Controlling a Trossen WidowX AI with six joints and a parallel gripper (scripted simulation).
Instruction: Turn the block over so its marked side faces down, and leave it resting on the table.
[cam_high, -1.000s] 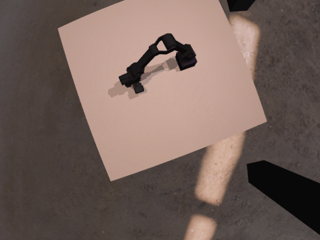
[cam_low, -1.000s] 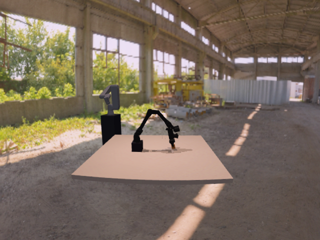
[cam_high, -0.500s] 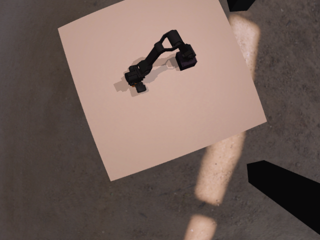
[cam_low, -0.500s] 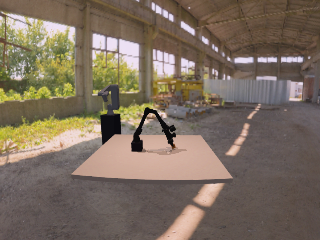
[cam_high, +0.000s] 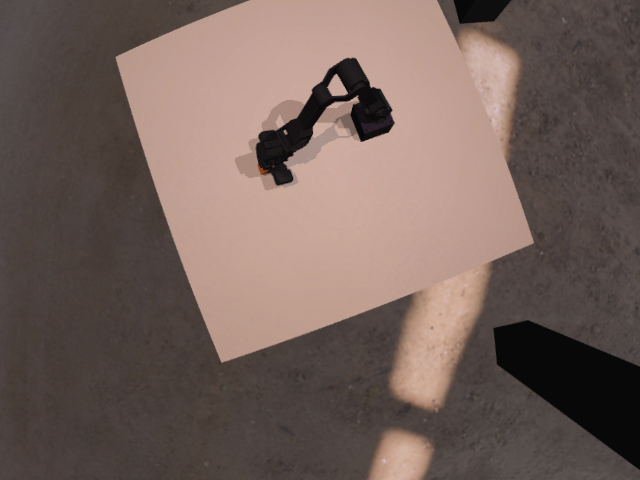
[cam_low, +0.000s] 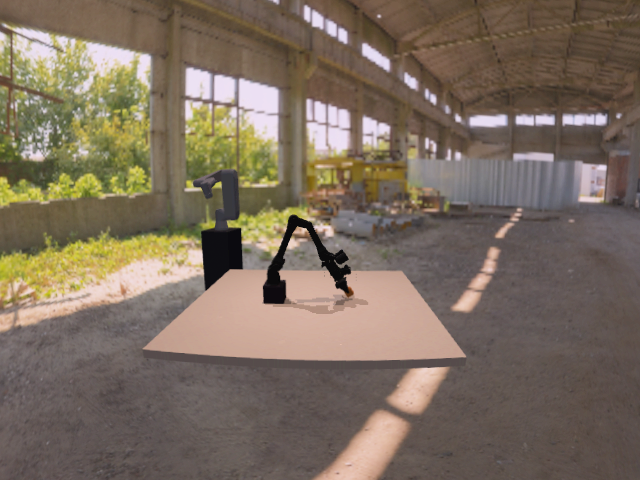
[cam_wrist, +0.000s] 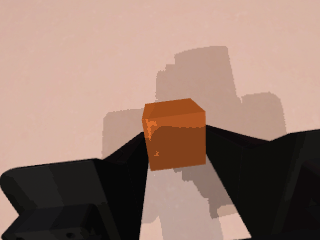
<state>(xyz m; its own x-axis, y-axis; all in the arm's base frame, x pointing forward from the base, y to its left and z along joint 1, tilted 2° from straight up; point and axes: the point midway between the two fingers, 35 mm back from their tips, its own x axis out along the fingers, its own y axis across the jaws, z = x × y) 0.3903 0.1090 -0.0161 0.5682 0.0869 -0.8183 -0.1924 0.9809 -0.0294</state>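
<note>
An orange block (cam_wrist: 175, 134) (cam_high: 261, 169) (cam_low: 349, 291) sits between my two black fingers. My gripper (cam_wrist: 173, 133) (cam_high: 267, 167) (cam_low: 346, 290) is shut on the block and holds it tilted, close above the table (cam_high: 330, 258) (cam_low: 310, 335) (cam_wrist: 60, 60). In the wrist view the block's faces look plain orange with a few pale flecks on one face; I cannot tell which side is marked. In the overhead view the wrist hides most of the block.
The arm's base (cam_high: 373, 124) (cam_low: 273, 291) stands on the table toward the back. A dark pedestal with a grey device (cam_low: 221, 248) stands behind the table's far left corner. Dirt floor surrounds the table.
</note>
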